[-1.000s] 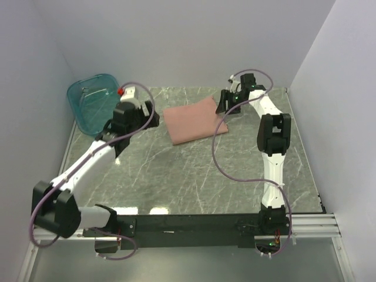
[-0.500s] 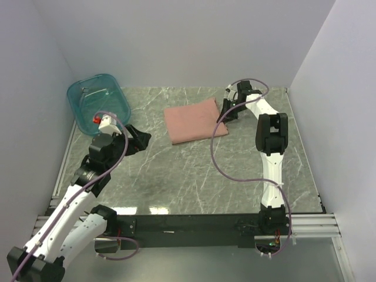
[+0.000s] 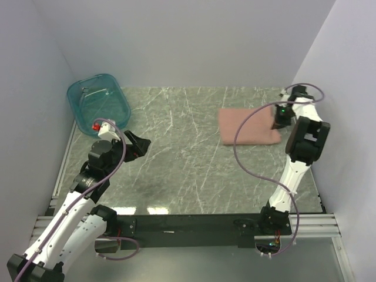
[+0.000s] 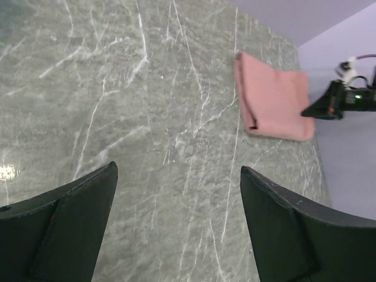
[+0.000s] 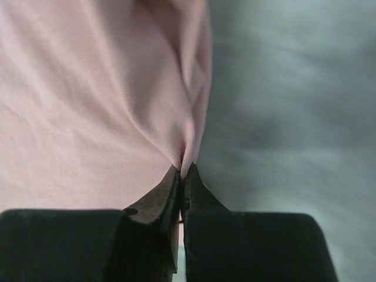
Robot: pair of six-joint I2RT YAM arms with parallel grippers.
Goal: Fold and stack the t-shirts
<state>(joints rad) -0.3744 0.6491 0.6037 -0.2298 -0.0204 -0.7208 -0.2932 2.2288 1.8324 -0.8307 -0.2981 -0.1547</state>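
One folded dusty-pink t-shirt [image 3: 247, 125] lies flat on the marble table [image 3: 176, 170], well apart from the teal tub [image 3: 88, 80] at the opposite side. The right gripper [image 3: 275, 126] has its jaws clamped together on the shirt's edge farthest from the tub (a small pinch of cloth). The left gripper [image 3: 138, 145] hangs near the tub, jaws spread wide, holding nothing.
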